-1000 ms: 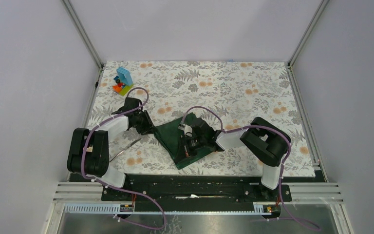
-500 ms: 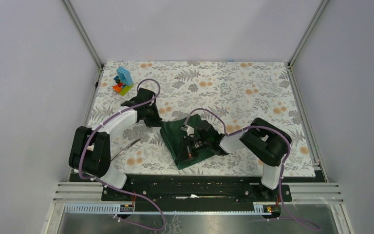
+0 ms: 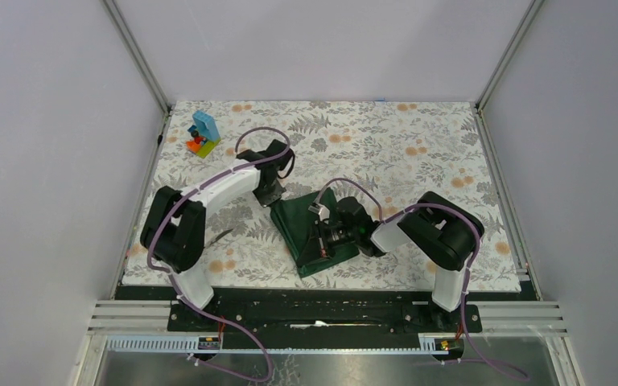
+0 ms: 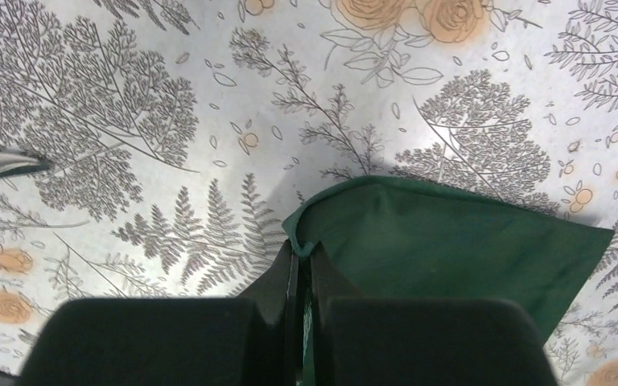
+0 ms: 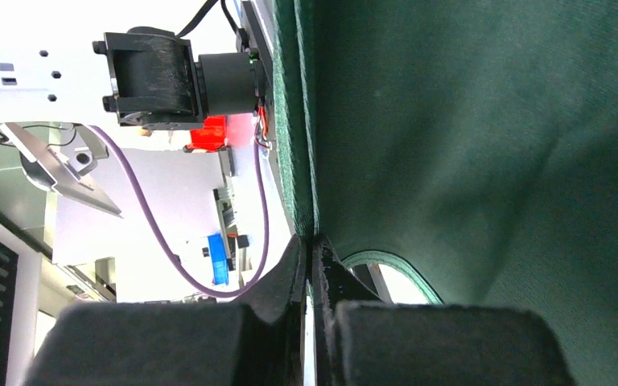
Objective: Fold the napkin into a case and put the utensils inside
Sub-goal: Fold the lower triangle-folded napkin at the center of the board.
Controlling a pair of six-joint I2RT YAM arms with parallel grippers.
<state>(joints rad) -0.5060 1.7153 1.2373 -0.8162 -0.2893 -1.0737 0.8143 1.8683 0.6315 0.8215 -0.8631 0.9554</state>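
Observation:
The dark green napkin (image 3: 299, 227) lies bunched on the floral covering between my two arms. My left gripper (image 3: 274, 200) is at its far left corner and is shut on the hem (image 4: 304, 245); the cloth (image 4: 451, 249) spreads away to the right of it. My right gripper (image 3: 320, 240) is shut on the napkin's left edge, by the near corner, and the cloth (image 5: 467, 145) hangs below that camera. One slim utensil (image 3: 220, 236) lies left of the napkin, partly hidden by the left arm. Its tip (image 4: 4, 163) shows in the left wrist view.
A colourful toy block stack (image 3: 203, 135) stands at the far left corner of the floral covering (image 3: 418, 153). Metal frame posts and grey walls close in the sides and back. The left arm's links (image 3: 185, 225) cross the covering's left part.
The left gripper has closed on the napkin's corner and swung right and away with it. The napkin has drawn in narrower. The right gripper has shifted slightly right, still gripping.

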